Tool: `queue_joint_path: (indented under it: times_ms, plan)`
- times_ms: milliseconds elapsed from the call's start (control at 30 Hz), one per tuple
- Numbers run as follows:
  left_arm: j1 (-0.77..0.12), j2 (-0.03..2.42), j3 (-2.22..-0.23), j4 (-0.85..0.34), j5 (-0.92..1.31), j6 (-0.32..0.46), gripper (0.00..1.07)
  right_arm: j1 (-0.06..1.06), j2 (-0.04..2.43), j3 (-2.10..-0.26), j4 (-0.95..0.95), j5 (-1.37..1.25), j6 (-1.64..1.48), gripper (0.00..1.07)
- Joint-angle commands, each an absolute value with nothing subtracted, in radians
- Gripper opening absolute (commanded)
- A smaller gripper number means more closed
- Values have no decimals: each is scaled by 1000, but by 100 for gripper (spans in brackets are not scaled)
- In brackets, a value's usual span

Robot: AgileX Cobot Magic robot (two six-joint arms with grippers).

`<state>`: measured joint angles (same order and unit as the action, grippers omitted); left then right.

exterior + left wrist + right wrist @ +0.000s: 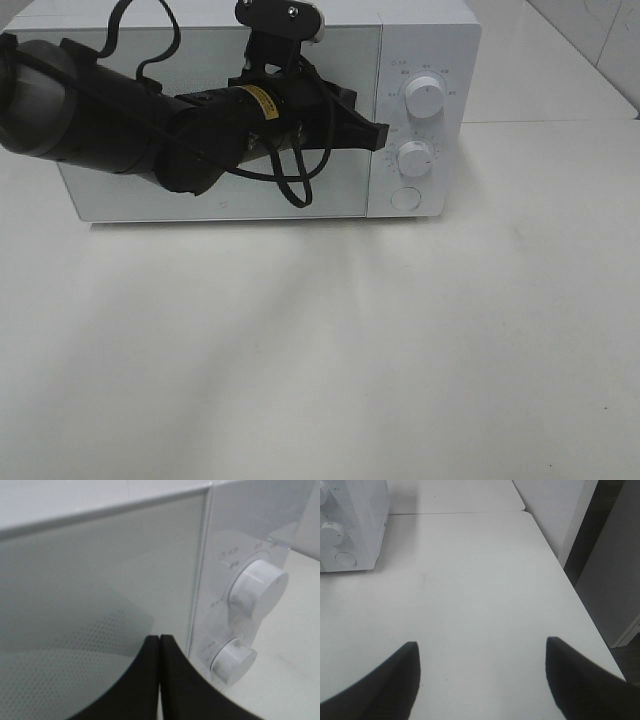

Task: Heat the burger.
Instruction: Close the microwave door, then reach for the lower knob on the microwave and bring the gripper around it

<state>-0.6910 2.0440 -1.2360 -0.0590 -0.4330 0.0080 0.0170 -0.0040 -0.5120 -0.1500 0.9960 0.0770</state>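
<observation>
Bench: white matte top (320, 350), spreading in front of and to both sides of the appliance in the exterior high view.
Seam: a thin line crosses the top to the right of the appliance, where two slabs meet.
Edge: in the right wrist view the near slab (470, 590) ends in a rounded corner.
On the bench: one white microwave oven (120, 195), upright toward the far side, its door shut and facing the camera.
Microwave front: greyish glass door on the left; a panel on the right with an upper knob (425, 97), a lower knob (415, 158) and a round button (404, 198) beneath.
Contact: the base sits flat on the bench, with a narrow shadow along its front.
</observation>
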Motion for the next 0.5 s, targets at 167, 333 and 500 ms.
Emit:
queue_joint_path:
  times_ms: [167, 333, 500]
  plan:
    - [-700, 1970, -1254, -131, -203, 14, 0, 10, -28, -509, -157, 991, 75, 69]
    - [-701, 1899, -1254, -134, 18, 7, 0, 10, -28, -509, -157, 991, 75, 69]
    - [-701, 1851, -1254, -133, 208, -15, 14, 10, -28, -509, -157, 991, 75, 69]
